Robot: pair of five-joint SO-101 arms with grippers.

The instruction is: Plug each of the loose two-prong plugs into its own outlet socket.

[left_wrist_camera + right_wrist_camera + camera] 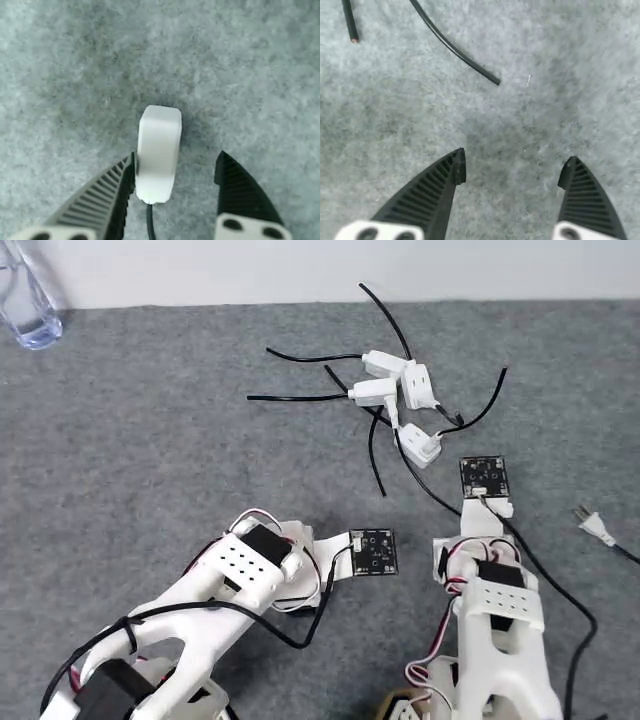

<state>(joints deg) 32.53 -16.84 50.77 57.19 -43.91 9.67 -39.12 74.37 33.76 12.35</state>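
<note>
Progress is judged well along. Nearest, the left gripper is spread wide over the grey carpet, and a white corded piece lies between its fingers, touching one and apart from the other. Nothing is clamped, and whether it is a plug or a socket cannot be told. The right gripper is likewise wide open with nothing in it, and a black cord end is seen beyond. Out to the right arm's side, one two-prong plug lies loose with its prongs bare, so it is left to do. Farthest, a cluster of white plugs and sockets is tangled together. Some look mated, though that cannot be confirmed. No brand, label or writing can be read.
</note>
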